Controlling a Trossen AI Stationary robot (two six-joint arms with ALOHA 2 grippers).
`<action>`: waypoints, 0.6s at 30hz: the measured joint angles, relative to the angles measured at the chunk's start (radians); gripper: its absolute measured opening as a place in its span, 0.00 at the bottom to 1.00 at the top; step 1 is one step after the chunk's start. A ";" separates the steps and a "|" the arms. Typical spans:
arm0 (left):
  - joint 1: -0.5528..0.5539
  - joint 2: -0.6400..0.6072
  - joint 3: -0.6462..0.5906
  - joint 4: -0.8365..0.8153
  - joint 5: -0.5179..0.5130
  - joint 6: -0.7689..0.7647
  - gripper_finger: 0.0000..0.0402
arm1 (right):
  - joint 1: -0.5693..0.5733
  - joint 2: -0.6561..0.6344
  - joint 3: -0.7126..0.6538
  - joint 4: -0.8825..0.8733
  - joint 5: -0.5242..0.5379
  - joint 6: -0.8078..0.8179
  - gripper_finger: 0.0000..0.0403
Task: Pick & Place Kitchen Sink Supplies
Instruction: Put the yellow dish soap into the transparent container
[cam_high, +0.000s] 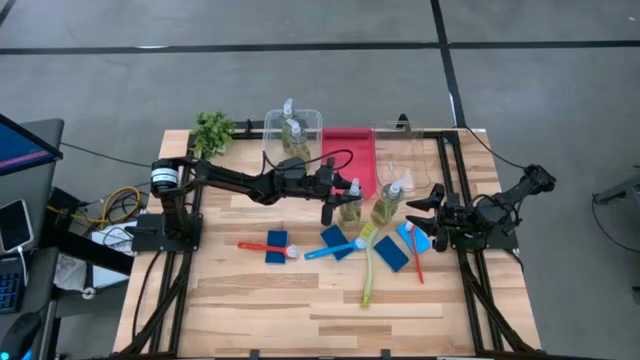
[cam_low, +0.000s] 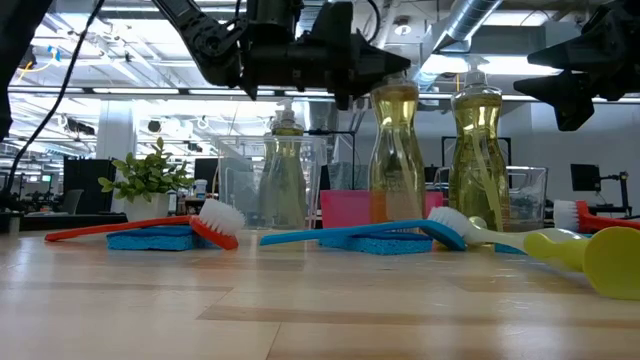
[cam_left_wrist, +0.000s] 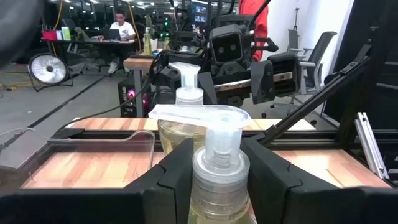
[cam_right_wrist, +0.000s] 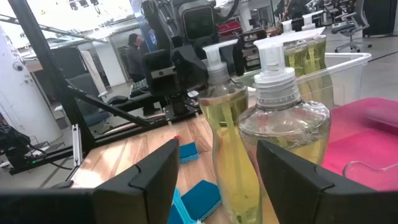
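Red brush (cam_high: 262, 246) lay across blue sponge (cam_high: 277, 246) at table's left-centre. Left gripper (cam_high: 340, 203) straddled neck of soap bottle (cam_high: 351, 203) mid-table, fingers flanking it, contact unclear. Second bottle (cam_high: 388, 203) stood just beside. Right gripper (cam_high: 425, 215) waited beyond, jaws wide.

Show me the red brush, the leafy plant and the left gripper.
red brush (cam_low: 120, 229): low view, on its handle
leafy plant (cam_high: 212, 131): high view, on its leaves
left gripper (cam_high: 337, 209): high view, midway between its fingertips
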 joint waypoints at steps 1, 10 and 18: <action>0.000 -0.010 0.000 0.003 0.000 0.000 0.30 | 0.000 0.000 0.000 0.000 0.000 0.000 0.52; 0.013 -0.099 0.000 -0.019 -0.002 0.003 0.29 | 0.000 0.000 0.000 -0.001 0.000 -0.001 0.52; 0.025 -0.211 0.000 -0.051 0.001 0.003 0.29 | 0.000 0.000 0.000 -0.002 0.000 -0.001 0.52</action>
